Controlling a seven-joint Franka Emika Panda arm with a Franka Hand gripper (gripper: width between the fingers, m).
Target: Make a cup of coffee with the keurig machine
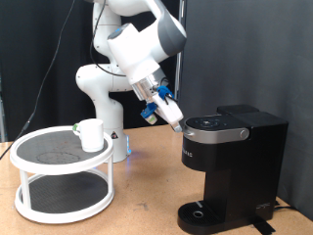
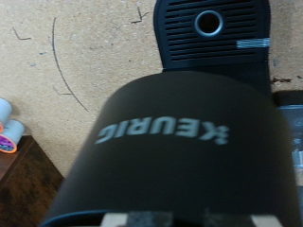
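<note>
The black keurig machine (image 1: 235,162) stands at the exterior view's right with its lid down. My gripper (image 1: 175,120) is at the front left edge of the machine's top, touching or just short of it. The wrist view looks down the machine's front (image 2: 170,142), showing the white logo and the round drip base (image 2: 208,28) on the wooden table. The drip base (image 1: 201,213) has nothing on it. The white cup (image 1: 91,134) stands on the upper tier of a white round stand (image 1: 39,201) at the exterior view's left, well apart from the gripper.
The two-tier stand has dark mesh shelves. The robot's white base (image 1: 98,93) rises behind it. Two small pods (image 2: 7,132) lie on the table beside the machine in the wrist view. A dark curtain closes the back.
</note>
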